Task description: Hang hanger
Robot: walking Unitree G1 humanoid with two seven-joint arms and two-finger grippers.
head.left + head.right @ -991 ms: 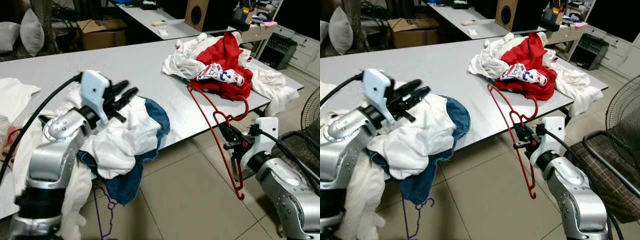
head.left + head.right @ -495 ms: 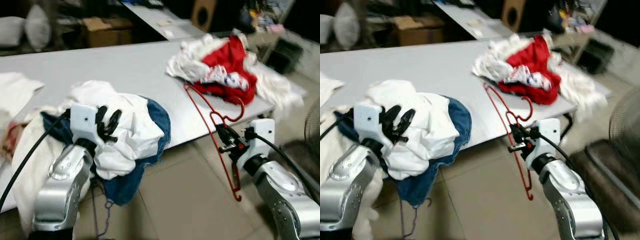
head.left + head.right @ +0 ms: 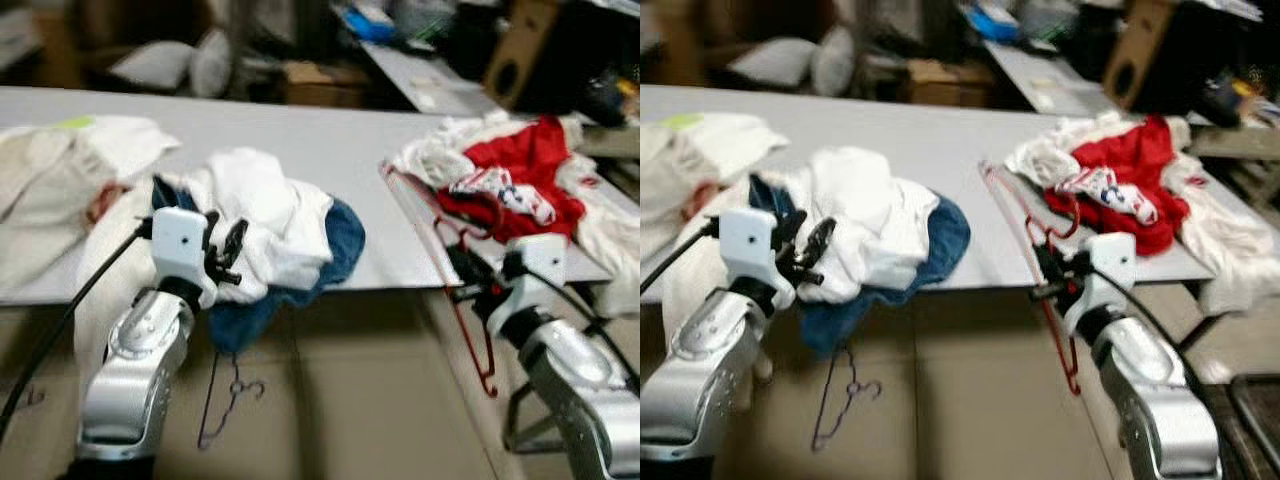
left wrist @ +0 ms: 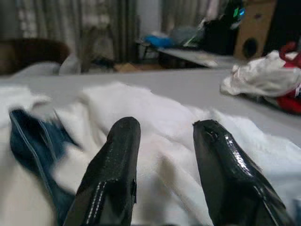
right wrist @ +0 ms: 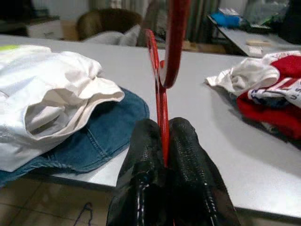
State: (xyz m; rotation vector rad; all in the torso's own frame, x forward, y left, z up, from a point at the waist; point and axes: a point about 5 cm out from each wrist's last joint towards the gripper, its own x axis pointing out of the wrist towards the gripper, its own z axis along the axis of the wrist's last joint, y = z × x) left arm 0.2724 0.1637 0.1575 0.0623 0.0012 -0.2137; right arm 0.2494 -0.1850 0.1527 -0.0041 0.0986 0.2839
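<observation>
Red hanger [image 5: 161, 101]: pinched in the closed right gripper [image 5: 162, 162] off the table's [image 3: 330, 150] front edge. Left gripper [image 4: 162, 160]: parted, empty, over white laundry [image 3: 260, 215]. Advisably keep the hook upright while carrying.

Frame is motion-blurred. Left gripper [image 3: 226, 252] sits at the table [image 3: 300, 150] front edge, fingers parted, right against the white cloth [image 3: 265, 215] piled on a blue garment [image 3: 335, 240] that droops over the edge. Dark hanger [image 3: 228, 390] on the floor below. Right gripper [image 3: 465, 275] is beside the table's front edge, clamped on the red hanger [image 3: 440, 250], which slants from tabletop down past the edge, hook high. Red/white clothes heap [image 3: 510, 180] on the table's right end, more pale cloth [image 3: 60, 170] at far left.
</observation>
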